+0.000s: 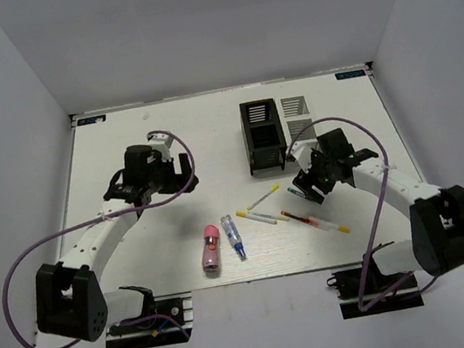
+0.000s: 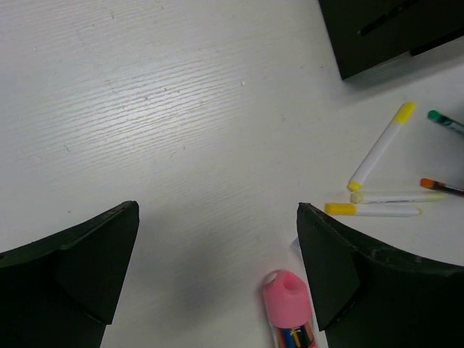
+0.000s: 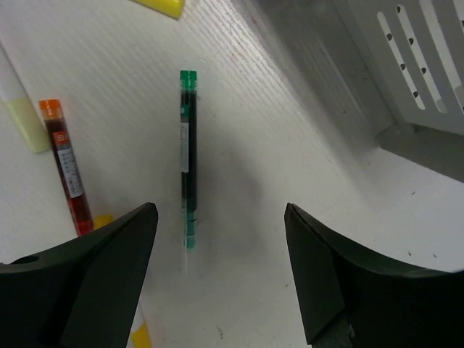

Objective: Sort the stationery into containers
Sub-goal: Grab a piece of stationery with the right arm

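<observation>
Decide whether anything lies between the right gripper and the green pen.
Nothing visible does. The green pen lies bare on the table, its near end between the open fingers of the right gripper. The red pen lies apart on one side and the white box on the other.

Nothing legible; print on red pen (image 3: pixel 67 168) is blurred.

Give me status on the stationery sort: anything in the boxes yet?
Done: nothing visible in the black box or white box. In hand: nothing; right gripper hangs open over the green pen, left gripper open over bare table by the pink tube. Remaining: green pen, red pen, yellow-ended pens, pink tube, blue-tipped tube, all lying on the table.
</observation>
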`<state>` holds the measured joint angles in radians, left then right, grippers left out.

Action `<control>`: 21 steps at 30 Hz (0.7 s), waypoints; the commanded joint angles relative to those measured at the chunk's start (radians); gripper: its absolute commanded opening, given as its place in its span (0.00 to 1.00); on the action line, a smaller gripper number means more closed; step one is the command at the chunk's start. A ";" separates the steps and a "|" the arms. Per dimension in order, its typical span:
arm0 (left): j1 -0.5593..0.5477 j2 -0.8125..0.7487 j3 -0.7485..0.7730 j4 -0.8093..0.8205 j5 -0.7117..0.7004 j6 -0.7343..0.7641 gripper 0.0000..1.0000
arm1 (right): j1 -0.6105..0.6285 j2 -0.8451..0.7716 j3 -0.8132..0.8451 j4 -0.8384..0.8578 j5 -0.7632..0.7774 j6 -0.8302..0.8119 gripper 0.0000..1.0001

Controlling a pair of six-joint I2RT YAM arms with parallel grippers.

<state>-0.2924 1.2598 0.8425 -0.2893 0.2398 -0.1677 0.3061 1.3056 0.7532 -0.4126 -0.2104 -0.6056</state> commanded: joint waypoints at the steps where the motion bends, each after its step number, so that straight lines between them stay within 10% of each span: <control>1: -0.051 0.044 0.076 -0.065 -0.157 0.056 1.00 | 0.004 0.055 0.073 0.043 0.028 -0.033 0.77; 21: -0.071 -0.049 0.046 -0.085 -0.056 0.014 1.00 | 0.059 0.219 0.115 -0.005 -0.073 -0.002 0.56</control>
<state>-0.3584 1.2549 0.8928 -0.3622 0.1547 -0.1474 0.3435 1.5074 0.8494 -0.4225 -0.2695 -0.6304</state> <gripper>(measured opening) 0.994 0.561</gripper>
